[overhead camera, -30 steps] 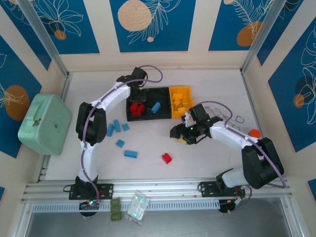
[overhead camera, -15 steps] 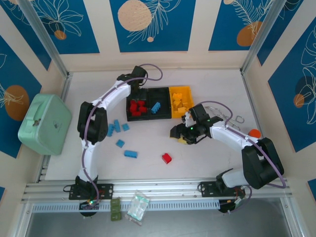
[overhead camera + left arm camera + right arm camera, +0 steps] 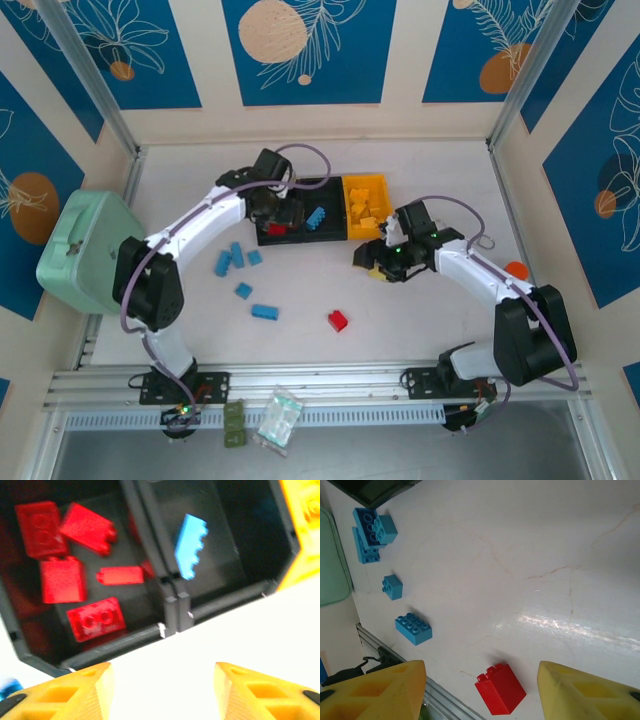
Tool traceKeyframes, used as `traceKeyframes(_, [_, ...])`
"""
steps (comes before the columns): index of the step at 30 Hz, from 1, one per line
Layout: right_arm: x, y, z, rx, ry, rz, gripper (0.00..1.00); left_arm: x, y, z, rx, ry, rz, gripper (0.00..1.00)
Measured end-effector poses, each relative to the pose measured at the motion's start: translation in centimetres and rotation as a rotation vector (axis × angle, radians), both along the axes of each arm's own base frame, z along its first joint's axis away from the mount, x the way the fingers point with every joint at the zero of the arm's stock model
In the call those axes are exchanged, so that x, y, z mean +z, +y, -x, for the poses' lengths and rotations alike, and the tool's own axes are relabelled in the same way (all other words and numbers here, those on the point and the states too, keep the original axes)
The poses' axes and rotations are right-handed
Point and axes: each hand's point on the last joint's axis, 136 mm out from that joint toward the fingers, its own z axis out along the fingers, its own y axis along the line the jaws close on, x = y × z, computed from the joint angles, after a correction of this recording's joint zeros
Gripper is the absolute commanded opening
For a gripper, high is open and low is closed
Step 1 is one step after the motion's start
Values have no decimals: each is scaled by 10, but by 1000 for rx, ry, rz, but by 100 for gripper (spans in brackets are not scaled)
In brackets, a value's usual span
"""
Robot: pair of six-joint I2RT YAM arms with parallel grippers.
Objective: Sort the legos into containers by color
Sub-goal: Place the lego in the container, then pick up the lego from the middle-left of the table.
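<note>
Three joined containers stand at the back centre. The left black bin (image 3: 262,236) (image 3: 115,639) holds several red legos (image 3: 96,618). The middle black bin (image 3: 322,188) (image 3: 235,540) holds one light blue lego (image 3: 191,546), and the yellow bin (image 3: 365,183) holds yellow ones (image 3: 365,212). My left gripper (image 3: 276,220) (image 3: 162,690) hangs open and empty just over the near wall of the red bin. My right gripper (image 3: 380,264) (image 3: 482,690) is open and empty above the table. A loose red lego (image 3: 338,320) (image 3: 500,687) lies below it. Several blue legos (image 3: 232,258) (image 3: 413,628) lie loose at left.
A mint-green lidded case (image 3: 85,250) sits at the table's left edge, and its side appears in the right wrist view (image 3: 330,565). An orange object (image 3: 515,269) and a metal clip (image 3: 482,241) lie at right. A plastic bag (image 3: 278,420) rests beyond the front rail.
My left gripper's jaws have opened over the red bin and its arm has swung its elbow out to the left. My right gripper has moved slightly toward the back.
</note>
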Motion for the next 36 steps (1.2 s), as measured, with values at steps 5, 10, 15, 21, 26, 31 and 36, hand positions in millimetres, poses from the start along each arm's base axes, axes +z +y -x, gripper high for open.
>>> traceKeyframes(5, [3, -21, -2, -61, 17, 8, 61, -14, -30, 53, -160, 46, -2, 64])
traceKeyframes(10, [6, -46, -7, -153, 42, -1, 61, -25, -55, 102, -293, 84, 17, 67])
traceKeyframes(15, [3, -60, 0, -201, 61, 2, 62, -37, -71, 149, -398, 125, 25, 70])
traceKeyframes(21, [-1, -71, 4, -244, 86, -2, 62, -50, -86, 187, -486, 164, 5, 71])
traceKeyframes(26, [-12, -77, 12, -271, 117, -2, 62, -69, -97, 209, -540, 199, -42, 73])
traceKeyframes(31, [-15, -79, 18, -280, 122, -9, 62, -97, -102, 220, -569, 234, -130, 73])
traceKeyframes(36, [-15, -80, 20, -286, 117, -21, 62, -106, -109, 217, -571, 224, -177, 72])
